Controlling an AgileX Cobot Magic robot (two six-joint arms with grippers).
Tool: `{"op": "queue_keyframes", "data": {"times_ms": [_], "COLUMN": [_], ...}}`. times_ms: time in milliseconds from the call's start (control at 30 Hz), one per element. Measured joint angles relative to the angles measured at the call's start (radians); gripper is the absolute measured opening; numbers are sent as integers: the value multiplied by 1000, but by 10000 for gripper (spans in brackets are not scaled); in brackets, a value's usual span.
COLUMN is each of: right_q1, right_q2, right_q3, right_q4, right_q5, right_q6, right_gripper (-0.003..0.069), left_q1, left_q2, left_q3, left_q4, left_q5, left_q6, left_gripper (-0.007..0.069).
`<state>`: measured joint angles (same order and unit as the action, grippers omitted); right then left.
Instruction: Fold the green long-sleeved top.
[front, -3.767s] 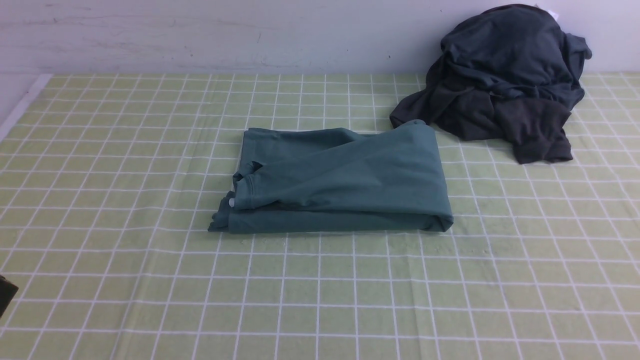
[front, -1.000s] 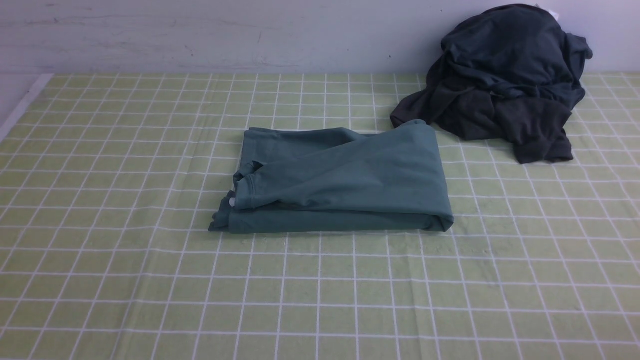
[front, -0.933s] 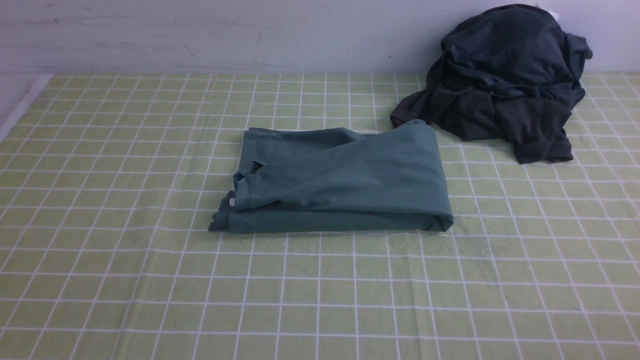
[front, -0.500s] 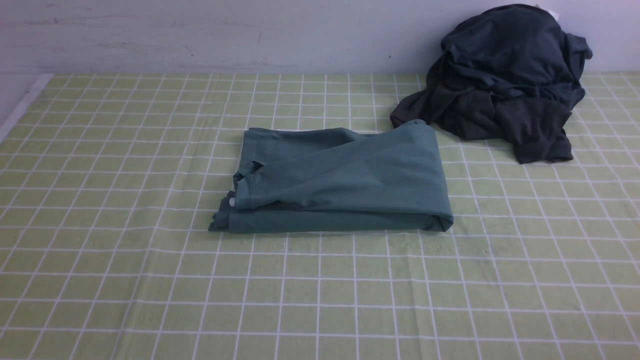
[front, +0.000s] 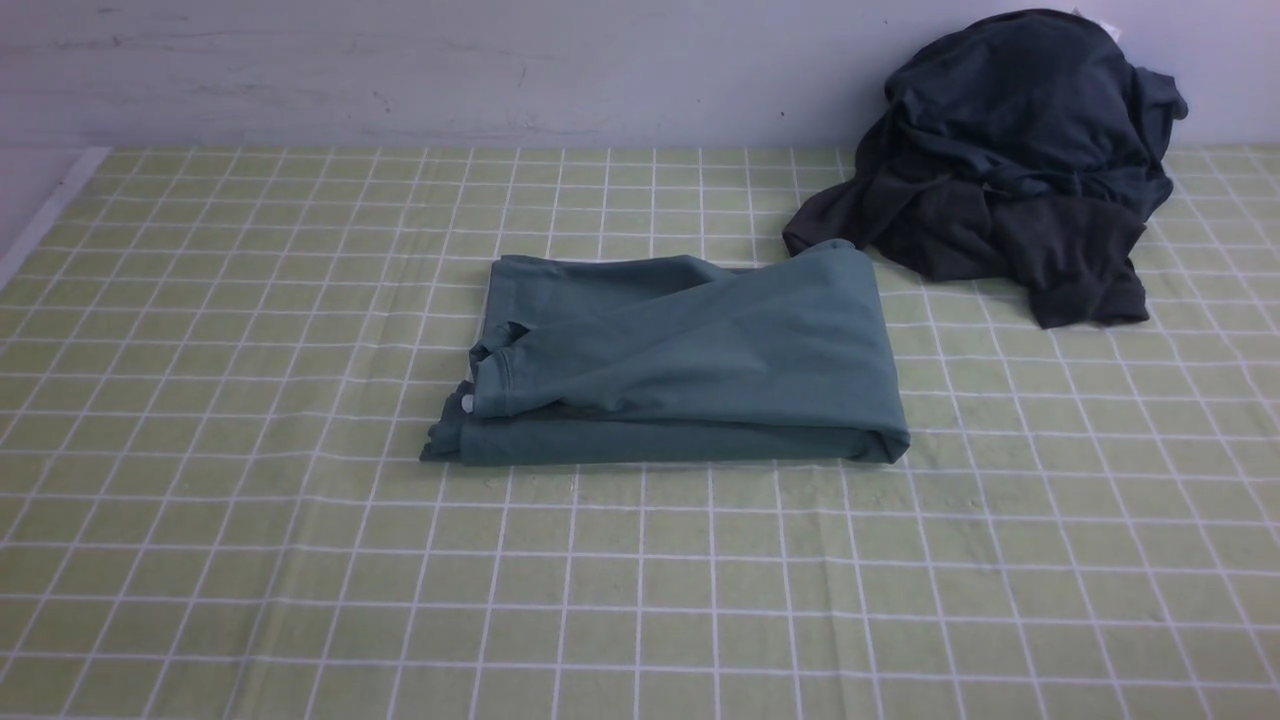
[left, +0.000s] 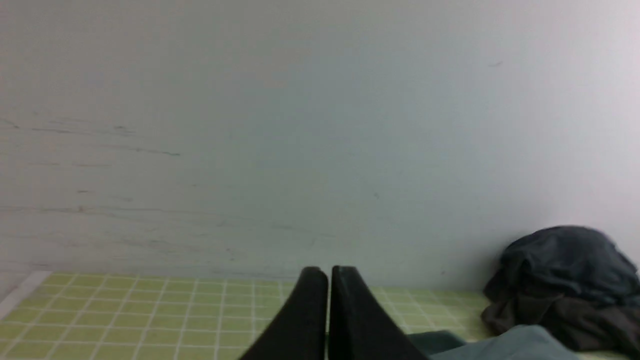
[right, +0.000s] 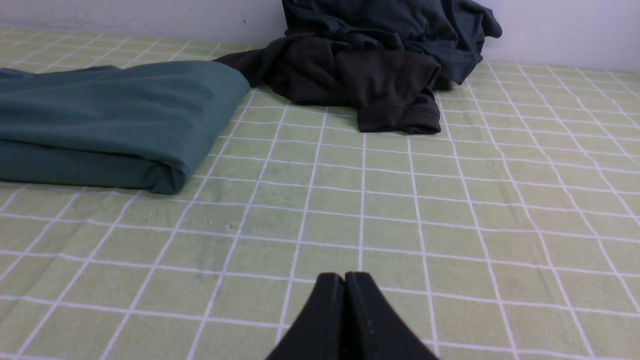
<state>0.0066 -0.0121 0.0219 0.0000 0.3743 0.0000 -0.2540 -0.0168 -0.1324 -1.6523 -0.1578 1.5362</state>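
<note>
Teal-green, folded into a neat rectangle, the green long-sleeved top sits at centre frame on the checked desk. Upper right, a dark clothes heap touches its far corner. Left pincer pressed together, empty; right pincer likewise together, low over bare cloth.

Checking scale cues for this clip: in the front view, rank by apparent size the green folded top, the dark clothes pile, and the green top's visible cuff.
1. The green long-sleeved top, folded flat, covers the most area.
2. The dark clothes pile looks somewhat smaller, though it lies farther back, so the order of these two is unsure.
3. The cuff is clearly the smallest.
</note>
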Motion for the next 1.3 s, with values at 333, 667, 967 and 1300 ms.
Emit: {"op": "queue_keyframes", "data": {"times_ms": [333,667,967,1300], "right_q1": [0,0,0,0], "right_q2": [0,0,0,0], "right_q3": [0,0,0,0], "right_q4": [0,0,0,0], "right_q5": [0,0,0,0], "right_q6": [0,0,0,0], "right_gripper": [-14,-14,-14,-14], "left_q1": [151,180,226,226], "left_q2": [0,0,0,0], "left_q3": [111,158,157,156], "left_q4": [978,1522,1540,1540], "left_q5": [209,493,498,500], "left_q6": [-807,-1284,-1318,-1319], "left_gripper": [-1,-1,-1,-1]}}
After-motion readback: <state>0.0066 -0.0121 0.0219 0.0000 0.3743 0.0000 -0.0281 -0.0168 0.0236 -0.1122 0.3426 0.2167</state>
